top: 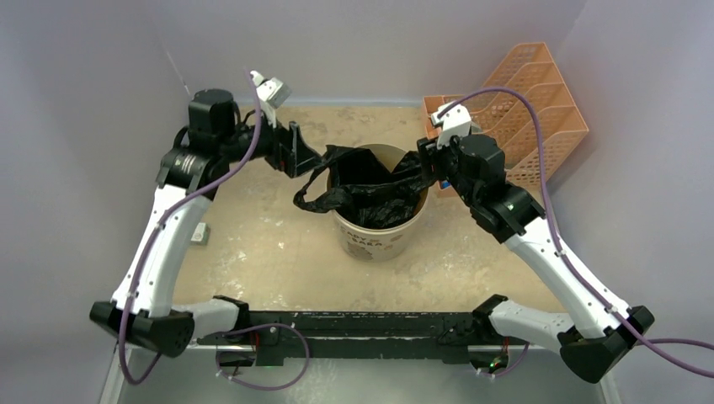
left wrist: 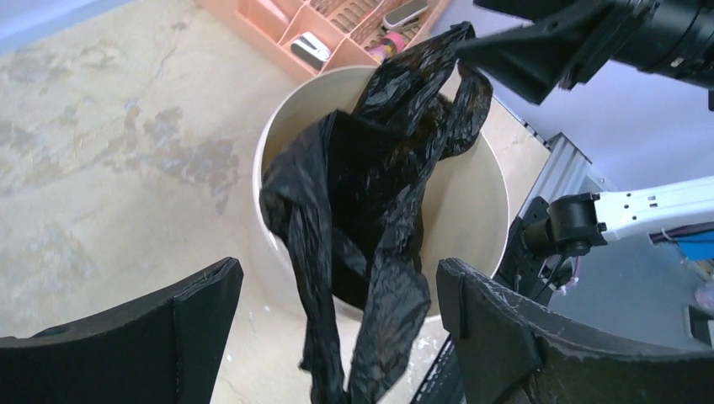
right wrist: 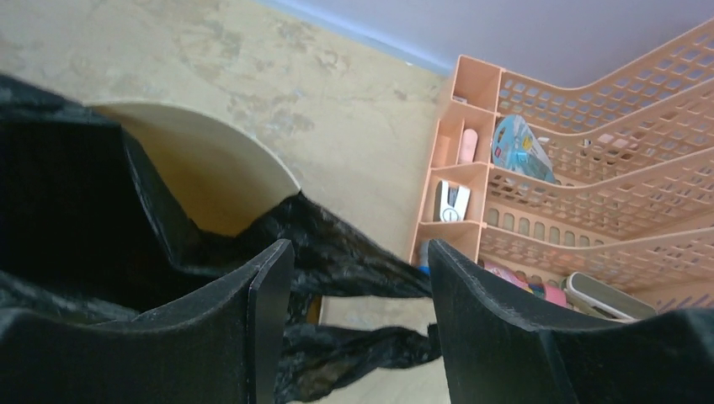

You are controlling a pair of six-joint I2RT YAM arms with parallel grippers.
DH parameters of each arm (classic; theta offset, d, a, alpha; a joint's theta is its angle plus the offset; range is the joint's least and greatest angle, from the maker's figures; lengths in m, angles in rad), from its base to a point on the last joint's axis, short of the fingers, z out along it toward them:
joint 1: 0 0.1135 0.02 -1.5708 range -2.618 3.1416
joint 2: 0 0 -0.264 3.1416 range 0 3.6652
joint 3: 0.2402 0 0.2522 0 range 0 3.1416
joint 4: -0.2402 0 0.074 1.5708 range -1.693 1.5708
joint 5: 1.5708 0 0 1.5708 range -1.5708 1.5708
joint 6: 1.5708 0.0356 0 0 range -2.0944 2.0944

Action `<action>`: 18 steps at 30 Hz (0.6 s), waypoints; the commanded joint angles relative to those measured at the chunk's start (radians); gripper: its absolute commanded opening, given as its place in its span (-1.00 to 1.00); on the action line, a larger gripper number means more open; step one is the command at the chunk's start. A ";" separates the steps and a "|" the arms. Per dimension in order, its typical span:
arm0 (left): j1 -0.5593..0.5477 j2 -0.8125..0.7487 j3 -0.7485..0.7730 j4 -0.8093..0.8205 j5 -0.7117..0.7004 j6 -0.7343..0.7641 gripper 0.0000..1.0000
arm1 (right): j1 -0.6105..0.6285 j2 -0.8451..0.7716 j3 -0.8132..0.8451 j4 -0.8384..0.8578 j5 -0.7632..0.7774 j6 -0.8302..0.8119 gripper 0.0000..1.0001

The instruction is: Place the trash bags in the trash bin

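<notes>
The black trash bag (top: 370,189) sits mostly inside the cream trash bin (top: 376,242) on the worktop (top: 253,244), one handle spilling over the rim below the wide-open, empty left claw (top: 305,158), another stretched between the parted fingers of the right claw (top: 428,167).

The only writing in view is the brown printed lettering on the outer wall of the trash bin (top: 375,242), seen from above. It is too small and blurred to read.
</notes>
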 commanded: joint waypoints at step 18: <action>-0.234 0.300 0.225 -0.158 -0.273 0.335 0.27 | 0.003 -0.019 -0.046 -0.053 -0.309 -0.637 0.06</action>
